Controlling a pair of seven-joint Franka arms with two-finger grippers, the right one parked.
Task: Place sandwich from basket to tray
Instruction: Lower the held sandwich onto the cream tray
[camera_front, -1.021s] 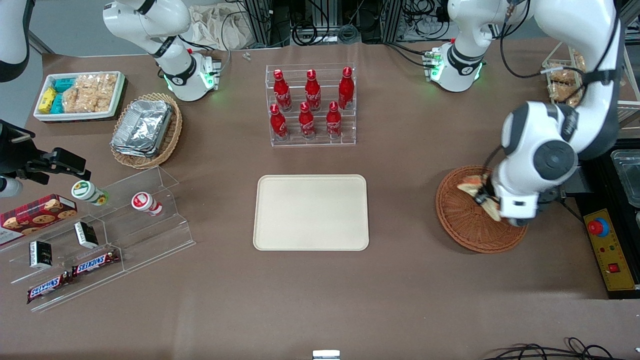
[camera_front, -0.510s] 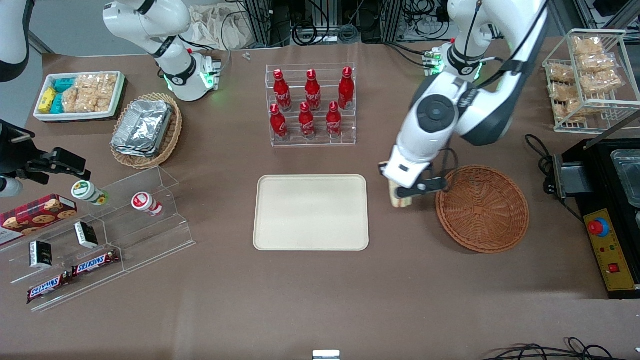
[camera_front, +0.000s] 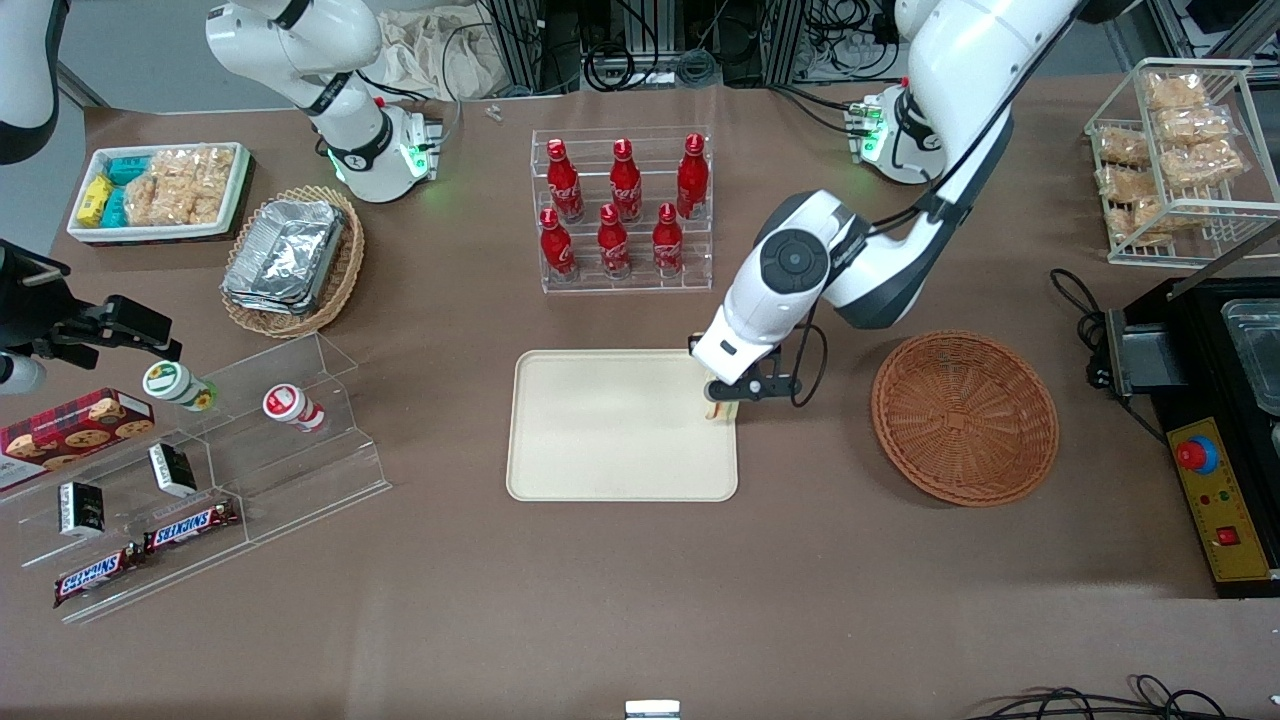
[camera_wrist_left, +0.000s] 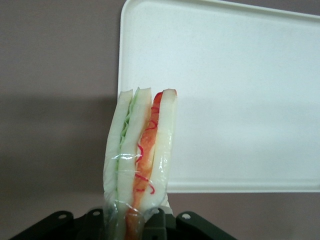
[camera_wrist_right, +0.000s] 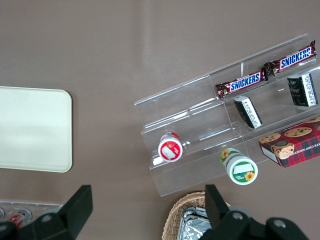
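- Front view: gripper (camera_front: 724, 404) up over the tray (camera_front: 600, 440), right at the edge nearest the basket (camera_front: 965, 417), hanging from the white arm (camera_front: 800, 270).
- Clamped on the sandwich (camera_front: 720, 410), only a sliver of it peeking out beneath the fingers, above the tray's rim.
- Basket on the brown table (camera_front: 640, 600), toward the working arm's end, well apart from the tray, nothing inside.
- Rack of red bottles (camera_front: 622, 210) standing farther from the camera than the tray.
- Toward the parked arm's end: clear stepped shelf (camera_front: 250, 470) with chocolate bars (camera_front: 145, 550) and small cups, tan basket of foil containers (camera_front: 290, 258), white tray of snacks (camera_front: 158, 190).
- Wire rack of packets (camera_front: 1175, 155) at the working arm's end, near the table's corner.

- Left wrist view: sandwich (camera_wrist_left: 140, 155) upright, pinched at its base between the dark fingers (camera_wrist_left: 156, 226), bread slices, green and red-orange filling and clear wrap all on show.
- Tray (camera_wrist_left: 240, 90) underneath, sandwich over its rim and rounded corner, partly over bare table (camera_wrist_left: 55, 75); hovering, not touching.

- Right wrist view: a corner of the tray (camera_wrist_right: 30, 130), bare; clear shelf (camera_wrist_right: 210, 125) with chocolate bars (camera_wrist_right: 265, 70), two round cups and a box of cookies (camera_wrist_right: 292, 142).
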